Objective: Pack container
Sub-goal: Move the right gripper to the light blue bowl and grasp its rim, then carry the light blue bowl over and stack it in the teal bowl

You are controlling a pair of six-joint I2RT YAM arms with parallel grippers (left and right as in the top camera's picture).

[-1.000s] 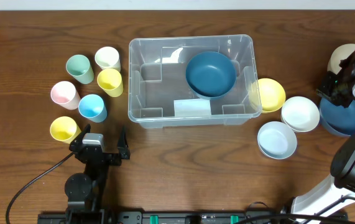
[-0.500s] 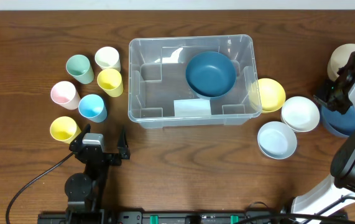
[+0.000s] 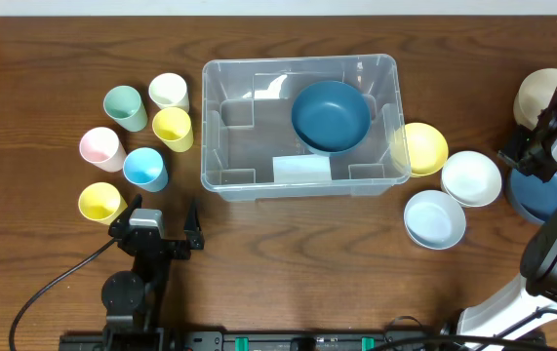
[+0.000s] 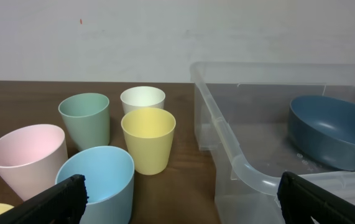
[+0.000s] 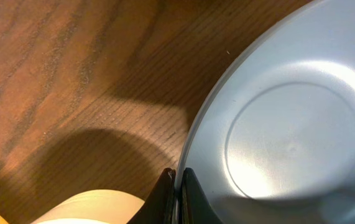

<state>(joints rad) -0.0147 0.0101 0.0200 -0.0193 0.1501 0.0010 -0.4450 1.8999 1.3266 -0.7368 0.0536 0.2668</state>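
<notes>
The container [image 3: 249, 146] is a large clear bin in the middle of the table, holding a dark blue bowl [image 3: 331, 115]. The left wrist view shows its rim [image 4: 227, 143] and that bowl [image 4: 332, 130]. My right gripper [image 3: 534, 161] is at the far right, shut on the rim of a blue bowl [image 3: 543, 195]. In the right wrist view the fingertips [image 5: 177, 193] pinch that rim, and the bowl [image 5: 289, 137] fills the right side. My left gripper [image 3: 156, 229] is open and empty near the front left, with its fingers apart in the left wrist view [image 4: 180, 205].
Several cups stand left of the container: green [image 3: 125, 106], white [image 3: 169, 92], yellow [image 3: 173, 128], pink [image 3: 101, 148], blue [image 3: 145, 168] and yellow [image 3: 100, 202]. To its right are a yellow bowl [image 3: 422, 148], a white bowl [image 3: 471, 178], a light blue bowl [image 3: 435, 218] and a beige bowl [image 3: 541, 93].
My right gripper has moved toward the near side, down onto the blue bowl's rim. The left arm and the other things have not moved.
</notes>
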